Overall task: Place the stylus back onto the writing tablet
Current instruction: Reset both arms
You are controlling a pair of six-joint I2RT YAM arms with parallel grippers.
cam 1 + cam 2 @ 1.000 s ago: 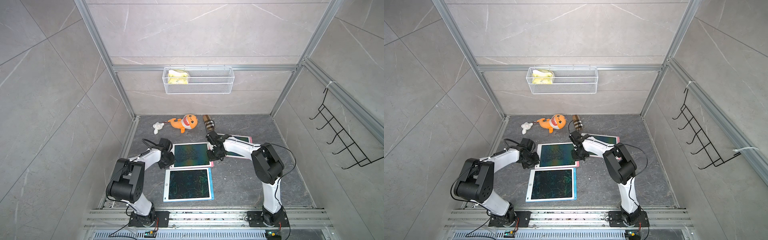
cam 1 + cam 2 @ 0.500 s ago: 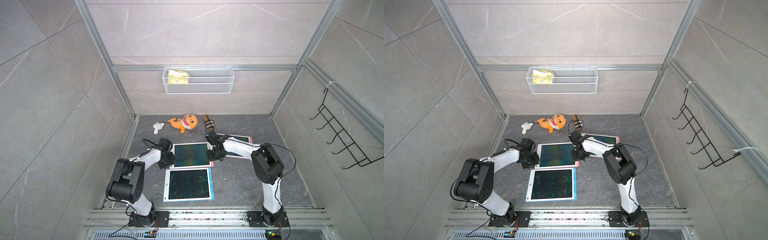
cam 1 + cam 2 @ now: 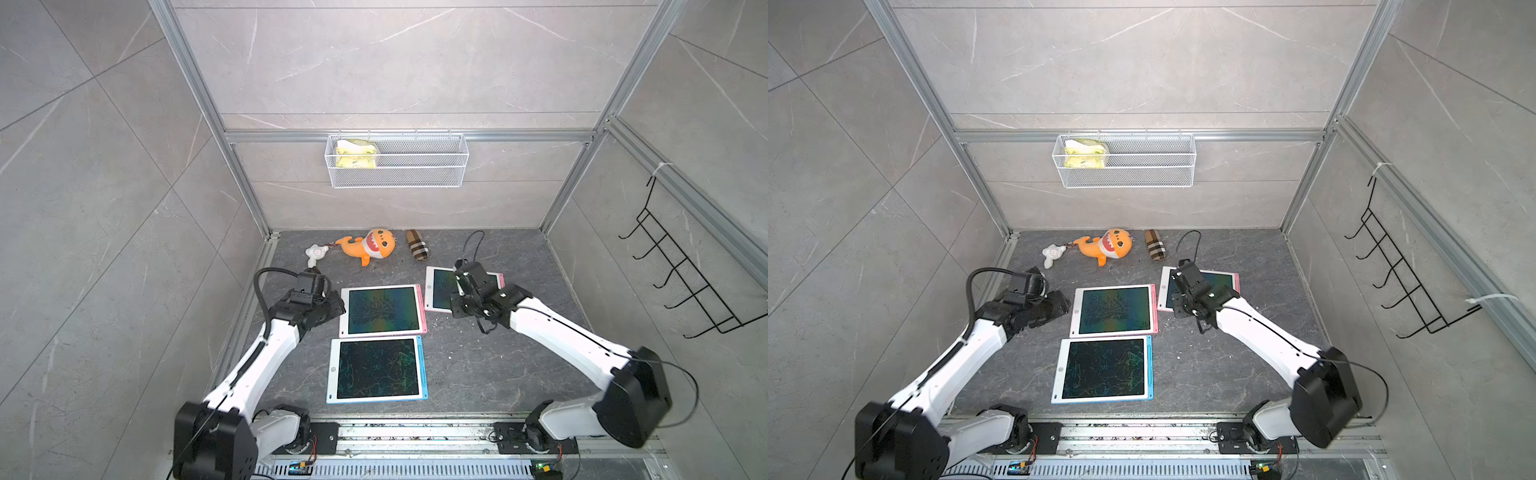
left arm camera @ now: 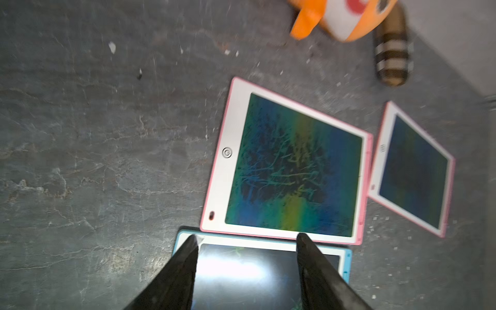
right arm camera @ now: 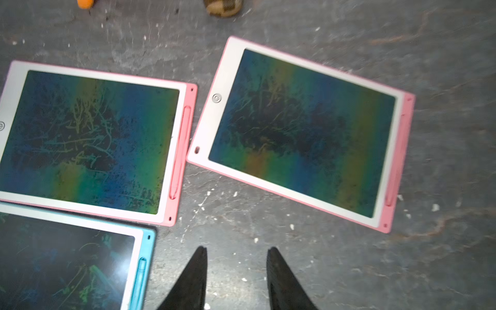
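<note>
The writing tablet (image 3: 382,309), pink-framed with a rainbow screen, lies flat in the middle of the floor in both top views. A pink stylus (image 5: 180,150) lies in the slot along its right edge. My left gripper (image 4: 248,237) is open and empty, just off the tablet's left edge (image 3: 337,306). My right gripper (image 5: 236,249) is open and empty too. It hangs above the bare floor between this tablet and a second pink tablet (image 5: 303,134), and shows in a top view (image 3: 459,305).
A blue-framed tablet (image 3: 376,369) with a blue stylus (image 5: 141,279) lies nearest the arm bases. An orange shark plush (image 3: 370,246), a small white toy (image 3: 314,252) and a checked pouch (image 3: 417,245) lie at the back. A wire basket (image 3: 397,166) hangs on the back wall.
Both grippers have opened. The right gripper has drawn away to the right from the middle tablet's right edge. The left arm has stayed by the tablet's left edge.
</note>
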